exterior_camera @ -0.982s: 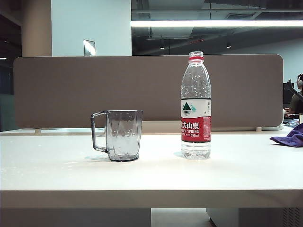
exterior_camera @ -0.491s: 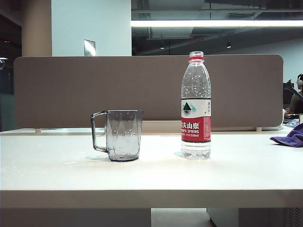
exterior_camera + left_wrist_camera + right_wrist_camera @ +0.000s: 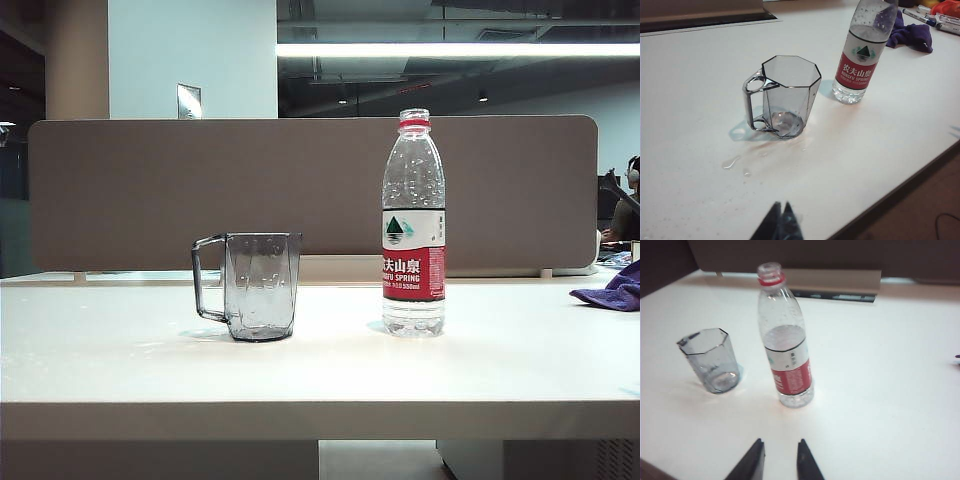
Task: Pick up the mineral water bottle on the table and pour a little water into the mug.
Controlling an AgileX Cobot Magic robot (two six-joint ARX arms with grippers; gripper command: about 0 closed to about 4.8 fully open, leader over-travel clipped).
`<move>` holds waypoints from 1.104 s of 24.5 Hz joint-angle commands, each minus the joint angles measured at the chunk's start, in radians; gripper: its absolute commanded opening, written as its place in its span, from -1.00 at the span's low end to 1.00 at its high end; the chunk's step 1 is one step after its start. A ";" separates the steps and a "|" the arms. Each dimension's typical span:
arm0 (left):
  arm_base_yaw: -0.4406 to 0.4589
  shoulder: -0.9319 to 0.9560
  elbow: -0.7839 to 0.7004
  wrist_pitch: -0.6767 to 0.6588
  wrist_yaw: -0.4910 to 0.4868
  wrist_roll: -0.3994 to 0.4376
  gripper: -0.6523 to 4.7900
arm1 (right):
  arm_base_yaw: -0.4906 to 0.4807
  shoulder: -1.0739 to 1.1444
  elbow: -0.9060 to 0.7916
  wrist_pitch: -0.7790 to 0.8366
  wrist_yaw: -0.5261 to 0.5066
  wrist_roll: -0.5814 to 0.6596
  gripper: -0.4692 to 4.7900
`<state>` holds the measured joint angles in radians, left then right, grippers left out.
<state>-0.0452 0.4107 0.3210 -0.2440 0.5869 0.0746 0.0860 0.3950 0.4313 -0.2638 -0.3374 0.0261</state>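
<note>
Mineral water bottle (image 3: 786, 347) stood upright on the worktop (image 3: 880, 365), just ahead of the right gripper (image 3: 779, 454), jaws slightly parted, empty. Left gripper (image 3: 780, 220) clenched, nearer the mug (image 3: 786, 95).

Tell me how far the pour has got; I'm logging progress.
Nothing is done yet: the mineral water bottle stands uncapped and untouched on the table, the mug beside it. The right gripper, jaws slightly parted, is short of the bottle; the left gripper looks shut. Grasping and pouring remain.
</note>
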 commanded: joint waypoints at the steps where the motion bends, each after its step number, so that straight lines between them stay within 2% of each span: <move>1: 0.000 -0.001 0.003 0.013 0.000 0.003 -0.78 | 0.003 0.133 0.003 0.147 0.002 -0.058 -0.41; 4: 0.000 -0.001 0.003 0.013 0.000 0.003 -0.78 | 0.034 0.277 -0.017 0.311 0.006 -0.080 -0.41; 7: 0.000 -0.001 0.003 0.013 0.000 0.003 -0.78 | 0.122 0.465 -0.080 0.589 0.014 -0.079 -0.40; 10: 0.000 -0.001 0.003 0.013 0.000 0.003 -0.78 | 0.227 0.632 -0.099 0.748 0.148 -0.078 -0.31; 12: 0.000 -0.001 0.003 0.013 0.000 0.003 -0.78 | 0.265 0.771 -0.098 0.925 0.169 -0.053 -0.25; 18: 0.000 -0.001 0.003 0.013 0.000 0.003 -0.78 | 0.270 1.071 -0.098 1.277 0.213 0.049 -0.22; 19: 0.000 -0.001 0.003 0.013 0.000 0.003 -0.78 | 0.270 1.136 -0.097 1.349 0.213 0.057 -0.03; 20: 0.000 -0.001 0.003 0.013 0.000 0.003 -0.78 | 0.270 1.199 -0.097 1.416 0.213 0.057 0.41; 22: 0.000 -0.001 0.003 0.013 0.000 0.003 -0.78 | 0.270 1.242 -0.097 1.463 0.212 0.059 0.76; 25: 0.000 -0.001 0.003 0.013 0.000 0.003 -0.78 | 0.270 1.265 -0.097 1.476 0.212 0.079 0.84; 27: 0.000 -0.001 0.003 0.013 0.000 0.003 -0.78 | 0.270 1.265 -0.097 1.492 0.212 0.079 1.00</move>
<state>-0.0452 0.4107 0.3210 -0.2440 0.5869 0.0746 0.3542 1.6630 0.3321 1.1965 -0.1268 0.1009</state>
